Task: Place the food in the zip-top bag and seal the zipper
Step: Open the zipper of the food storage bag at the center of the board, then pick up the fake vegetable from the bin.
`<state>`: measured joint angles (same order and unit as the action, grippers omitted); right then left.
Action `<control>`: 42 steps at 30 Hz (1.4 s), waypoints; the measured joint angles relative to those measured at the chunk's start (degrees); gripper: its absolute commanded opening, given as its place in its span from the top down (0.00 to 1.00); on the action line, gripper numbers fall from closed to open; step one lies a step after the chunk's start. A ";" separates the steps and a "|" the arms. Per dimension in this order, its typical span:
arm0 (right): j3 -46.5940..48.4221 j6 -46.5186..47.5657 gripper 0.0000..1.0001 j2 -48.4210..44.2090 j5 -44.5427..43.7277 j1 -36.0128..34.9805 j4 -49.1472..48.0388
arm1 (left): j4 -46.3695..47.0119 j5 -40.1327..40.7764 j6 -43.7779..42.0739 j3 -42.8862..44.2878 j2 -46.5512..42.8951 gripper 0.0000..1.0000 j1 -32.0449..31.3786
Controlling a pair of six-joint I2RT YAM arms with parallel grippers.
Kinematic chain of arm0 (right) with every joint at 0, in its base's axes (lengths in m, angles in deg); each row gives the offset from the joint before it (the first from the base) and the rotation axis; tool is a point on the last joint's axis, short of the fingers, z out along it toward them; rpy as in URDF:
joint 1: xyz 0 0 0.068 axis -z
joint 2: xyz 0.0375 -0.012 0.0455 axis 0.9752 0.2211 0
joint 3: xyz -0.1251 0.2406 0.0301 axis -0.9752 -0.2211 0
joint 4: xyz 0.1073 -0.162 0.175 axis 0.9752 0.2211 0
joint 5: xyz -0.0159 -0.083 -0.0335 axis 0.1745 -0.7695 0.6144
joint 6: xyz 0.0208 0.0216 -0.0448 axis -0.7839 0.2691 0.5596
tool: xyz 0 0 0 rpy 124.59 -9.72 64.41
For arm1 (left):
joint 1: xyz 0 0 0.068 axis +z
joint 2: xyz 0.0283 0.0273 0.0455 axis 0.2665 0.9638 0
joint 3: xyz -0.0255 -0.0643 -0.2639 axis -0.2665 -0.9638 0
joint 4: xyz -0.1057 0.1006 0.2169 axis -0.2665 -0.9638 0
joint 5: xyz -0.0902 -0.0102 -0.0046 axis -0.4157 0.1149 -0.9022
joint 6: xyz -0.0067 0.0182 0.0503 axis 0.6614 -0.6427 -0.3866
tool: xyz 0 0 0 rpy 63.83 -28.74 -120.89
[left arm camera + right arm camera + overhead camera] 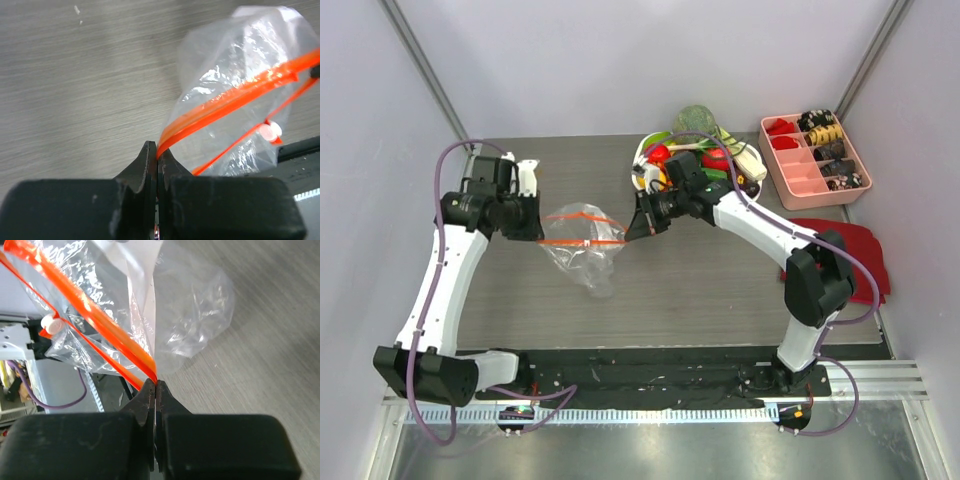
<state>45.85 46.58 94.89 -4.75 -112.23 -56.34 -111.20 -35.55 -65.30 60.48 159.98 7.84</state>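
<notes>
At the left, the left tool (157, 162) is seen clamped shut on one end of the zipper (235, 97), with the orange strip pinched between its fingertips. Between the two arms, the zip-top bag (582, 250) is held stretched by its mouth above the desk (720, 290), its crinkled body hanging down towards the surface. Nothing is seen through the clear plastic, so the bag is judged to be empty. The two orange tracks are seen to part between the grips, so the mouth is taken to be at least partly unsealed, with the small white end piece (272, 131) sitting on the lower track. At the other end of the strip, the right tool (156, 385) is likewise closed tight on the zipper. Further right, at the far side of the desk, the food (696, 121) is heaped together, well apart from the bag. No item is judged to have been loaded yet; filling and sealing are both left to do.
</notes>
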 measured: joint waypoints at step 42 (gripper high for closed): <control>23.06 27.21 0.10 -0.35 -14.78 27.02 13.18 | 5.22 0.24 12.39 5.88 19.54 1.00 -15.91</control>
<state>68.91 73.79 94.54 -19.53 -85.21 -43.16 -105.98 -35.30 -52.91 66.36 179.52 -8.08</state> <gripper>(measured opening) 0.901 0.021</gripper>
